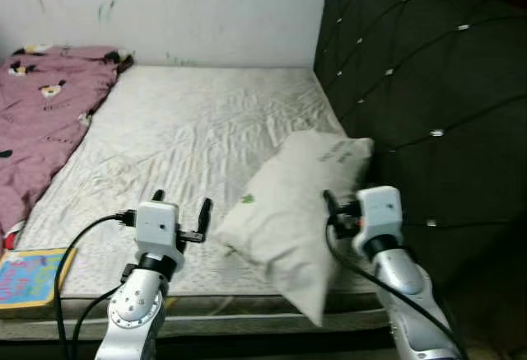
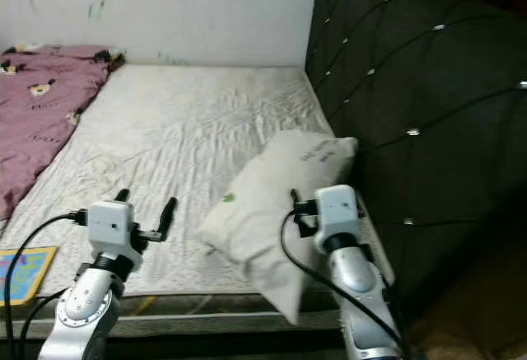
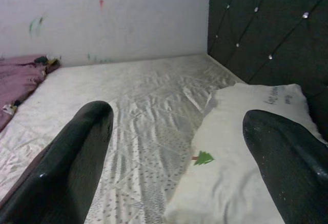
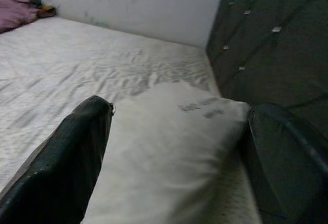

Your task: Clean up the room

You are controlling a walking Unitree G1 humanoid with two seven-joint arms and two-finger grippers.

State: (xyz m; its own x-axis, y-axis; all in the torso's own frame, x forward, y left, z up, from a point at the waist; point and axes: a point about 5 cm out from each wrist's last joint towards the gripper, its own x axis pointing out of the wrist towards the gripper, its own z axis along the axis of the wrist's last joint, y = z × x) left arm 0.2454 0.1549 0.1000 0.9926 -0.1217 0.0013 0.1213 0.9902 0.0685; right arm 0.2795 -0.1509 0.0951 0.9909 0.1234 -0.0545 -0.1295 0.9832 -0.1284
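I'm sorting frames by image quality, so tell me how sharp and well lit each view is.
Left and right eye views: evenly lit, slightly soft, the pillow readable. Left wrist view: the mattress is fairly sharp, the near fingers blurred. Right wrist view: dimmer and softer, with the headboard very dark.

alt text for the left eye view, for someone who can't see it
Two robot arms reach over a bare white mattress: the open left claw hovers beside a white pillow, the right claw against it. A pink blanket lies at left, a dark tufted headboard at right.
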